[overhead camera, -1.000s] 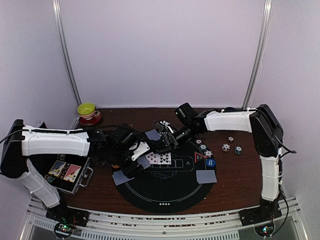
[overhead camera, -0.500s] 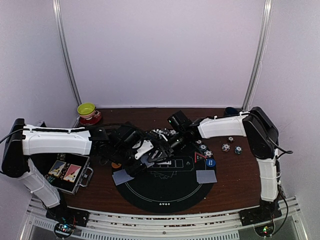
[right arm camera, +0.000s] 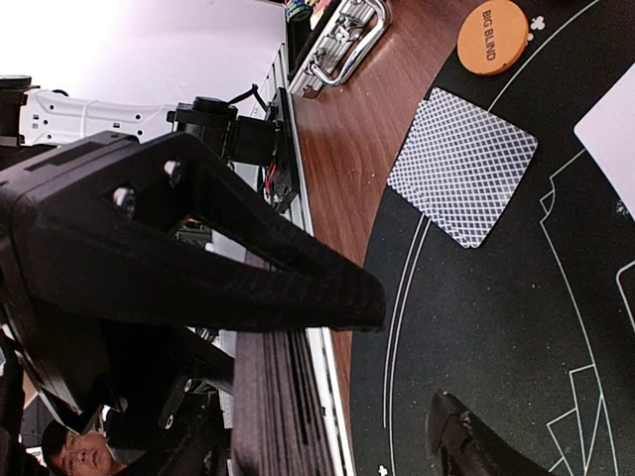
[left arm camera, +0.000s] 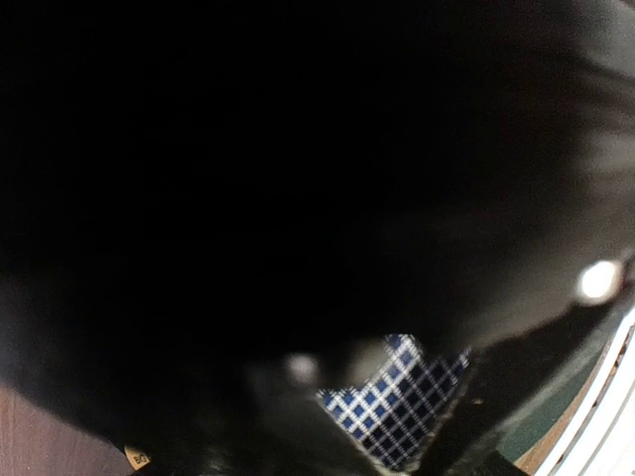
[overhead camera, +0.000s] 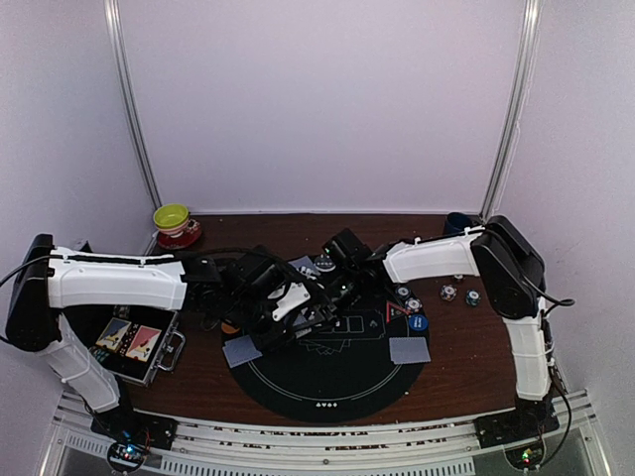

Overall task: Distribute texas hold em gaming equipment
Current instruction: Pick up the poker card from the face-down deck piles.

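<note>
My right end effector (right arm camera: 409, 352) gapes beside the card deck (right arm camera: 283, 407), with cards on the mat (right arm camera: 516, 337) at frame right. My left end effector (overhead camera: 298, 309): I cannot tell.

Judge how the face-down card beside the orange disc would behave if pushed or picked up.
The card looks thin and lies flat across the edge of the mat, so it is probably light and bendy, with little edge to pinch. Pushed, it would likely slide rather than tip, though the mat may drag on it.
</note>
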`<action>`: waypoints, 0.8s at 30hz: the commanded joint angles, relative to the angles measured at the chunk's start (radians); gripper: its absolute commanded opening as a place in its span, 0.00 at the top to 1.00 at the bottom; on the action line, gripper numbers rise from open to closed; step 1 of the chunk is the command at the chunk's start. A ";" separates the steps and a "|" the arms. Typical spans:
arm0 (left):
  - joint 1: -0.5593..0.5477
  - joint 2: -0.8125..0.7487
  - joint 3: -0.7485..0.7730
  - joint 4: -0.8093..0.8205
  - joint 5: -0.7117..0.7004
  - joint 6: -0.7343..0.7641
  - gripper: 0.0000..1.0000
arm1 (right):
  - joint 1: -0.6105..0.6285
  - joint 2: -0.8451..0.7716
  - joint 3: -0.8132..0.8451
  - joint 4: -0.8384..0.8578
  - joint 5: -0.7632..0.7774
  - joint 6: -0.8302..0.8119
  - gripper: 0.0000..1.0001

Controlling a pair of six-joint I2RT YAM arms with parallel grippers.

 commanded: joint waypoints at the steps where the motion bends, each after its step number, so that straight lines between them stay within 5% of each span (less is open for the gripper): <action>1: -0.008 0.013 0.022 0.012 0.011 0.009 0.34 | 0.005 0.024 0.026 0.029 0.026 0.016 0.32; 24: -0.008 0.006 -0.001 0.012 -0.010 0.011 0.34 | -0.061 0.018 0.020 -0.083 0.053 -0.079 0.48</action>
